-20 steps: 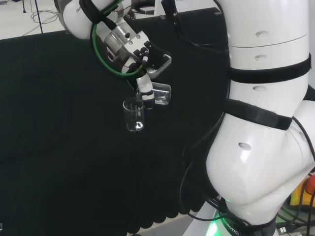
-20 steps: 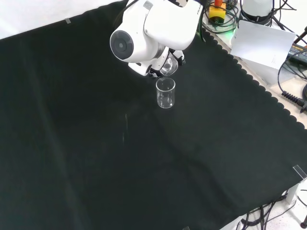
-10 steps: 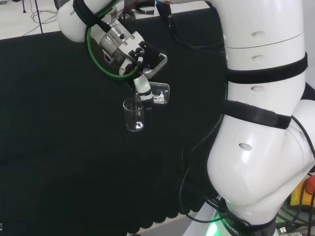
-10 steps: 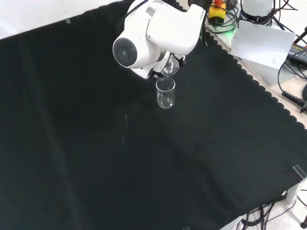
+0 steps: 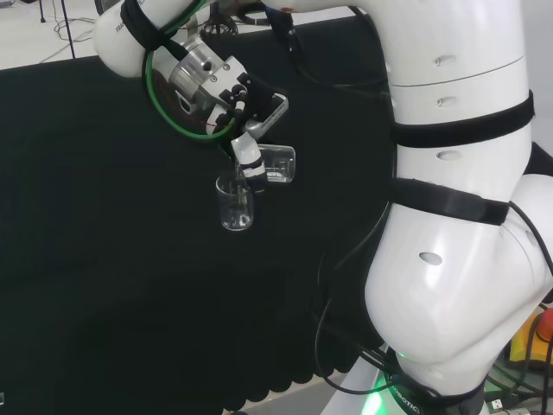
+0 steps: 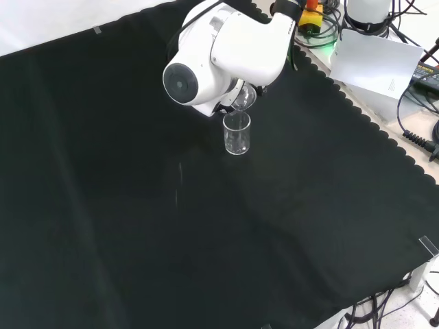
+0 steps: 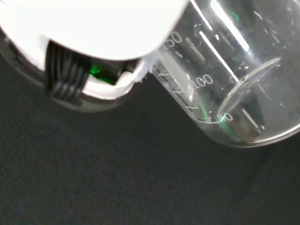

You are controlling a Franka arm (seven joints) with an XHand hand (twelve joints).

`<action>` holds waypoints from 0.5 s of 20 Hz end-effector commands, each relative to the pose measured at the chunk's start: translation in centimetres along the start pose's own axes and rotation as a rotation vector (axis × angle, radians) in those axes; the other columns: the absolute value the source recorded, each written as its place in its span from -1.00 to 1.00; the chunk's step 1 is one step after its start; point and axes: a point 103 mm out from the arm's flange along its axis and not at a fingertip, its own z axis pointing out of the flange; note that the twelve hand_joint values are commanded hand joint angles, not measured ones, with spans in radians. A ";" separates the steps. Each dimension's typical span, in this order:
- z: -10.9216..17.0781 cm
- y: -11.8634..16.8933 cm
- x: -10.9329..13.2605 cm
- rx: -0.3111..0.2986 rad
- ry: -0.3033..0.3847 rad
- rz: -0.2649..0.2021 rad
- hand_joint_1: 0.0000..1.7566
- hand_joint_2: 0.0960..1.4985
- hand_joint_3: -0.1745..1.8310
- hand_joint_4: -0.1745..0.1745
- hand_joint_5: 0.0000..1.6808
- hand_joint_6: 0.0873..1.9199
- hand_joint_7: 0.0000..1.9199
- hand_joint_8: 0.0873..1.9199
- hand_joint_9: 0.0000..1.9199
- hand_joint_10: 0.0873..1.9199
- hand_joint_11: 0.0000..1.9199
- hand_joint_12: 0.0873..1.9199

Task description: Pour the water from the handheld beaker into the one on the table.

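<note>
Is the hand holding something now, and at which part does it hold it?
Yes. The hand holds a clear beaker by its side wall, tipped over the beaker on the cloth.

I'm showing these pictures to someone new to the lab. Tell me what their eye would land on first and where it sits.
First comes the white robot arm, bulking large at the head view's right over the black cloth. Next, left of it in that view, the hand holds a clear beaker tipped on its side. Its mouth hangs over an upright beaker standing on the cloth, just below the arm's round-capped link in the front view.
</note>
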 end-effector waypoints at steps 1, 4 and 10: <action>-0.2 0.1 0.2 0.016 -0.015 0.009 0.64 -0.36 -0.12 -1.00 0.74 -0.78 0.46 -0.64 0.75 -1.00 0.54 -0.49; -0.2 0.1 0.2 0.024 -0.019 0.013 0.64 -0.36 -0.12 -1.00 0.74 -0.78 0.46 -0.64 0.75 -1.00 0.54 -0.49; -0.2 0.1 0.2 0.046 -0.024 0.023 0.64 -0.37 -0.12 -1.00 0.74 -0.78 0.46 -0.64 0.74 -1.00 0.54 -0.49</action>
